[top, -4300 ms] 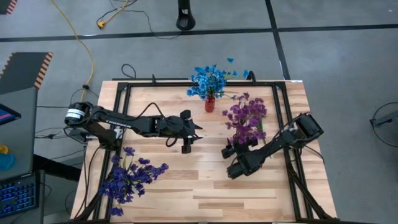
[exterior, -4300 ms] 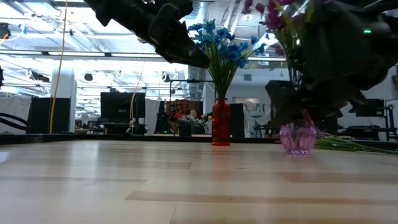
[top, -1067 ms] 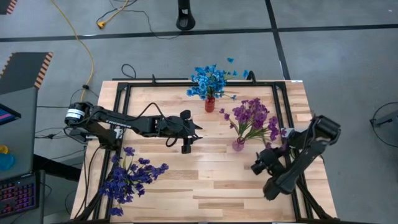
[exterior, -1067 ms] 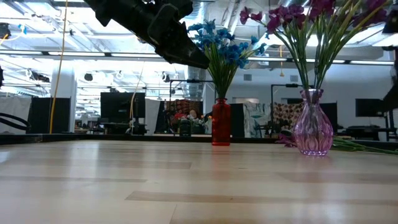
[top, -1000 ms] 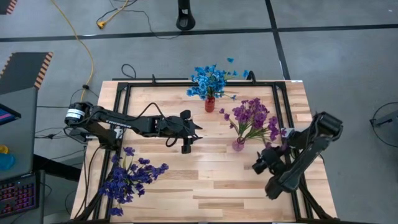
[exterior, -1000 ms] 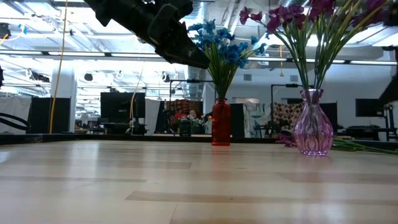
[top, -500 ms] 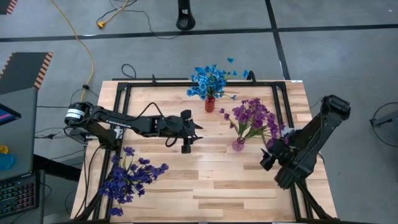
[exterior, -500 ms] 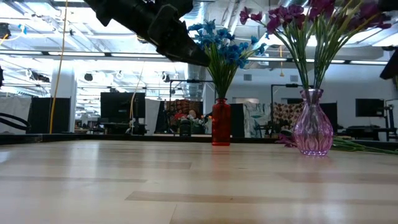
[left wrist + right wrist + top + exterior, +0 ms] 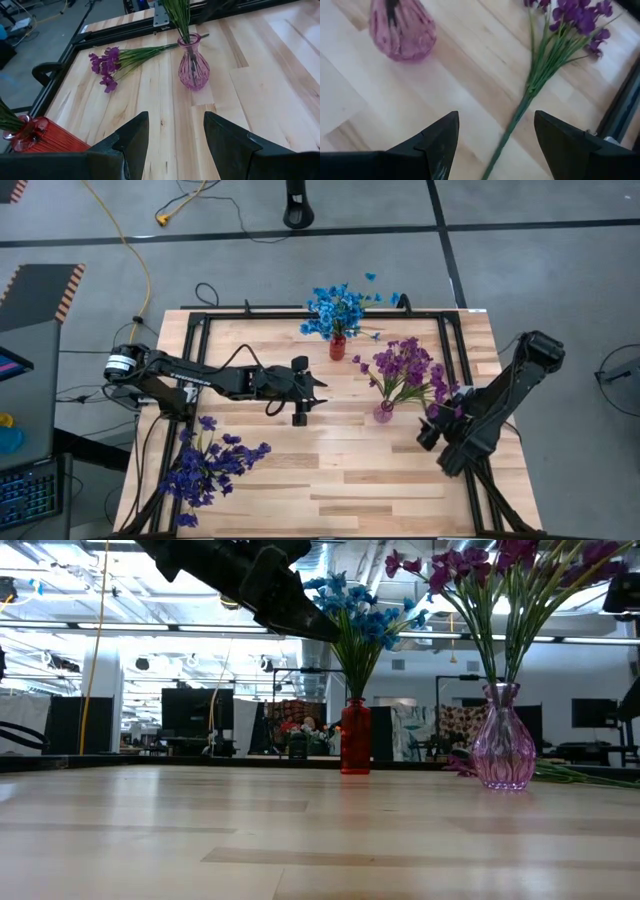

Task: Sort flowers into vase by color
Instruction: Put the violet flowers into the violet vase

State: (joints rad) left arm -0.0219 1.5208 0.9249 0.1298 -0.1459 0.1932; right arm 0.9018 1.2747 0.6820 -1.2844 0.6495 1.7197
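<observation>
A red vase [image 9: 338,347] at the far middle holds blue flowers [image 9: 335,308]. To its right, a pink glass vase [image 9: 383,413] holds magenta flowers [image 9: 400,363]. One loose magenta flower [image 9: 535,80] lies flat on the table just right of that vase. Dark violet flowers [image 9: 210,465] lie in a heap at the near left. My left gripper [image 9: 175,130] hovers open above the table's middle, pointing at the pink vase [image 9: 194,62]. My right gripper [image 9: 495,135] stands open above the loose flower's stem, right of the pink vase [image 9: 402,27], touching nothing.
A black metal frame [image 9: 452,360] runs around the wooden tabletop. Bare wood [image 9: 340,470] lies between the violet heap and my right arm. In the low view my left arm [image 9: 250,580] hangs overhead at the left, with the two vases [image 9: 503,750] behind it.
My right gripper has drawn back a little toward the table's right edge, rolling at the wrist while its arm folded up. It stays open and carries nothing. The pink vase and its flowers have shifted a little; the red vase and the violet heap have not moved.
</observation>
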